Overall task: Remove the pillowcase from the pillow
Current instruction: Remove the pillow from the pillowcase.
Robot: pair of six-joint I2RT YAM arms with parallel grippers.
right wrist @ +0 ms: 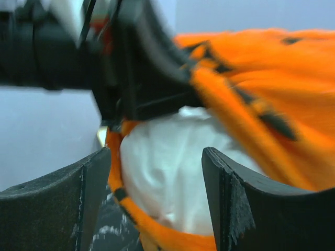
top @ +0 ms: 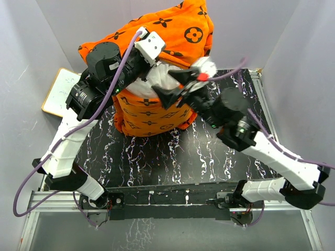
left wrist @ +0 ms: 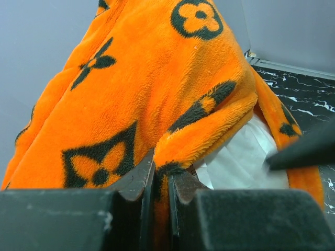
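Orange plush pillowcase (top: 157,31) bunched high at the far middle of the table (top: 172,157), hem pinched in the narrow left tool (left wrist: 161,183), right tool (right wrist: 156,154) wide and empty before the white pillow (right wrist: 167,167): risk of the unpinned pillow lifting along with it.

You have no word, number or brand name to read here. The pillowcase (top: 157,31) bears only dark printed signs: four-petal flowers, pointed diamonds and ringed flowers. Any marks on the white board (top: 56,93) are too small to tell
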